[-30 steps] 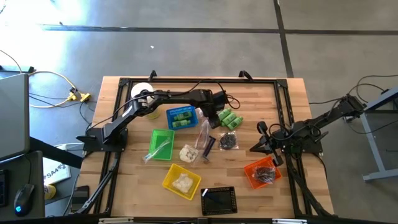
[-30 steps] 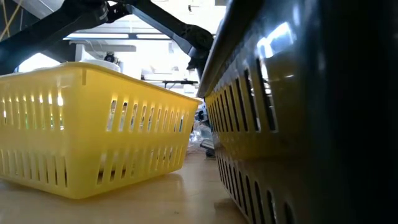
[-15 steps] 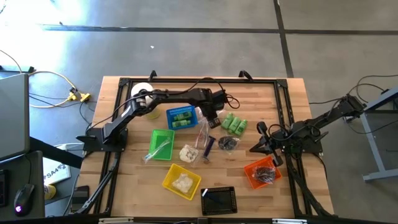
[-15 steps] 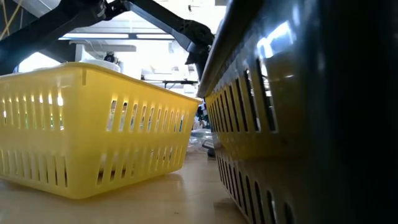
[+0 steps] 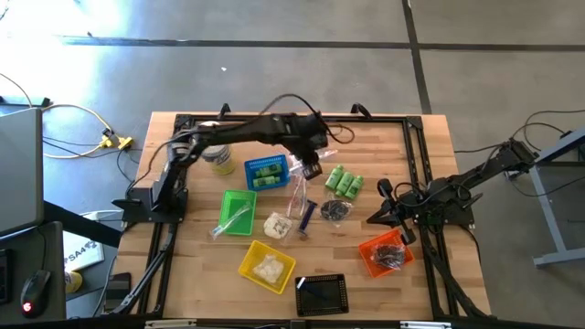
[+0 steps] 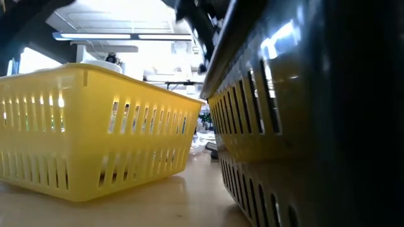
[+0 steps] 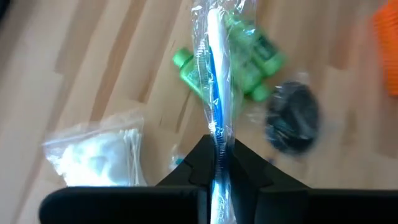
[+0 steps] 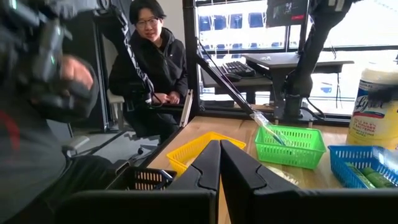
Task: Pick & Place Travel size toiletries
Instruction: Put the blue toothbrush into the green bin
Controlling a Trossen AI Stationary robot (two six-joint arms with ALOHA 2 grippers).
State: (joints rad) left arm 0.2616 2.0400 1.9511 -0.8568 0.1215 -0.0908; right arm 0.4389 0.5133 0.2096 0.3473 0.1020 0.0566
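I am seeing the left gripper (image 7: 219, 163) pinching a clear sachet (image 7: 214, 74) above the green bottles (image 7: 239, 53). The right gripper (image 8: 219, 163) is sitting closed, empty, beside the orange basket (image 5: 384, 253).

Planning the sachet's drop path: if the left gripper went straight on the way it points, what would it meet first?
Probably the green bottles: the left gripper, shut on the toothbrush sachet, points at them. Depth is unclear.

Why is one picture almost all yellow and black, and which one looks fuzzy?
Low view: the yellow basket and black basket sit right against the lens, bright windows behind. Left wrist view: the held wrapped toothbrush and green bottles look soft.
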